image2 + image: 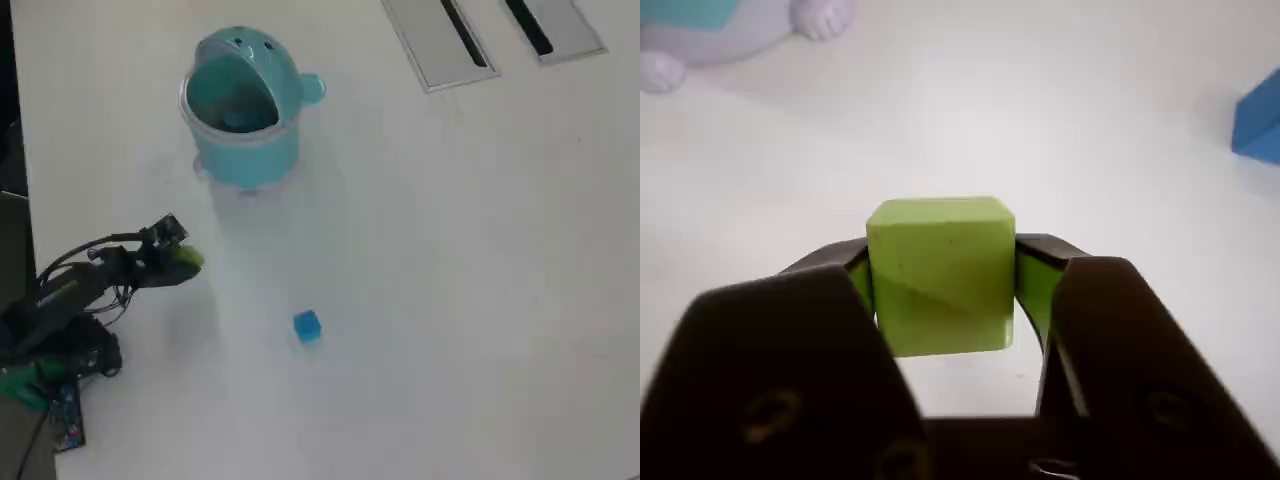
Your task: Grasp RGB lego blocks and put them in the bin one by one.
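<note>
Up close in the wrist view, the gripper (pixel 940 285) is clamped on a yellow-green cube (pixel 940 275). Its two dark jaws press against the cube's left and right sides, and the cube fills the gap between them. The cube's front face and a strip of its top face are visible. Below it lies the white table (pixel 1040 120).

At the right edge of the wrist view sits part of a blue cube (pixel 1260 120), well apart from the gripper. In the top left corner is the lower part of the teal bin (pixel 700 30), with pale rounded feet.

From the overhead view, the arm (pixel 80 290) reaches in from the left edge of the table (pixel 480 300). The gripper (pixel 185 260) is at its tip, with the green cube (pixel 187 259) showing as a small bright spot there. The cube does not touch the table.

The bin (pixel 245 150) stands above the gripper in this view, near the top of the table, its opening facing the camera under a domed hood with dark dots and a small knob on its right side. Something pale blue lies inside; it is too unclear to name.

The blue cube (pixel 307 326) rests on the table to the lower right of the gripper, apart from it and from the bin.

Two grey slotted panels (pixel 440 40) are set into the table at the top right.
</note>
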You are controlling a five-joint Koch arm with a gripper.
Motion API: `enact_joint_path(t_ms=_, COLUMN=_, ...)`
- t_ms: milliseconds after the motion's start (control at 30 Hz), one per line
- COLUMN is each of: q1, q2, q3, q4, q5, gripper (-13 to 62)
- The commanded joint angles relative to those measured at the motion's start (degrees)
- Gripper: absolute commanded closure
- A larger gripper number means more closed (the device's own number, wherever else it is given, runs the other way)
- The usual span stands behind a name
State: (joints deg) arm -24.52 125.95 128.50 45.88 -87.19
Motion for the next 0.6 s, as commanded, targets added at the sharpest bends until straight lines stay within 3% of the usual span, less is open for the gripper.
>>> enact_joint_path(t_ms=0, q1=-0.4, q2=-0.3, q3=-8.0, q4=-3.4, q5=0.7, gripper=36.1)
enact_joint_path(t_ms=567, q1=-6.2, q2=-8.0, q3=-25.6, q4=-6.3, q5=5.4, gripper=36.1)
